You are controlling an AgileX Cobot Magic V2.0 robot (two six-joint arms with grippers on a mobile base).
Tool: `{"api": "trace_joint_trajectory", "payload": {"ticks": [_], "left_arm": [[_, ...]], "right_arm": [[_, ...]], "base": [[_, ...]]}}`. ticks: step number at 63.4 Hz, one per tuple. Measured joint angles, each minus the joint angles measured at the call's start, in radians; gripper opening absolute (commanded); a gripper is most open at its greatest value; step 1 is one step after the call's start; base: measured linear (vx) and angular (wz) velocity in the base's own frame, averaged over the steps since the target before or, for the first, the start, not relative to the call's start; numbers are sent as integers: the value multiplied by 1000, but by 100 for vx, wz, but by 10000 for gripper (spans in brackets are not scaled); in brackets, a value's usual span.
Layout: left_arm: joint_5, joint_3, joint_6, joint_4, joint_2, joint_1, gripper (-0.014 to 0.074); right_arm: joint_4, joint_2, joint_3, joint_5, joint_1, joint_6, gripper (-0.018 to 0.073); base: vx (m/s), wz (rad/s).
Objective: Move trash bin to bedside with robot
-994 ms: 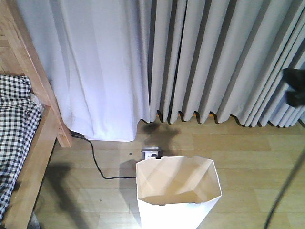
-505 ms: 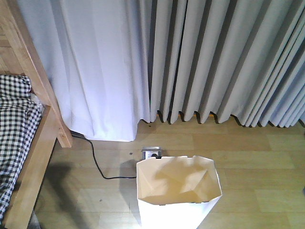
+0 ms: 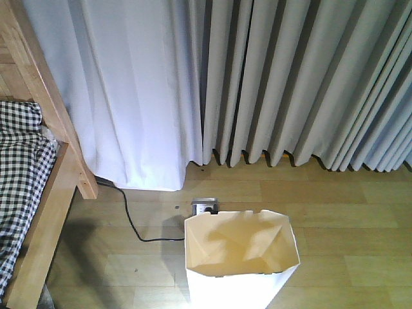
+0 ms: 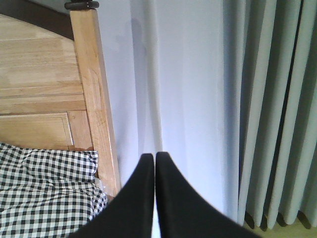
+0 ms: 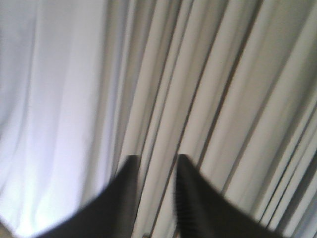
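Grey pleated curtains (image 3: 302, 84) fill the back wall, wood-plank floor (image 3: 347, 212) below. Left gripper (image 4: 154, 157) has its black fingers pressed together, tips touching, nothing between them; it points at a white sheer curtain (image 4: 188, 99). Just left of its tips stands the light-brown bed frame (image 4: 91, 99) post, with black-and-white checked bedding (image 4: 44, 193) lower left beside the fingers. Right gripper (image 5: 154, 161) has fingers spread with a clear gap, holding nothing, aimed at blurred curtain folds. Neither gripper shows in the front view. There the white trash bin (image 3: 241, 283) stands upright on the floor, bottom centre, mouth open, well apart from the bed frame at the left edge. A small floor outlet box (image 3: 205, 206) sits just behind the bin rim; a black cable (image 3: 132, 222) runs across the floor toward the bed corner.
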Motion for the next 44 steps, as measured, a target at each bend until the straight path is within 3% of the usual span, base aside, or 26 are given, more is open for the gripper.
{"api": "trace_joint_trajectory", "payload": {"ticks": [31, 44], "left_arm": [[0, 0, 0, 0, 0, 0, -6], [0, 0, 0, 0, 0, 0, -6]], "right_arm": [[-6, 0, 0, -59, 0, 0, -9], [-57, 0, 0, -49, 0, 15, -9]], "base": [[0, 0], [0, 0]]}}
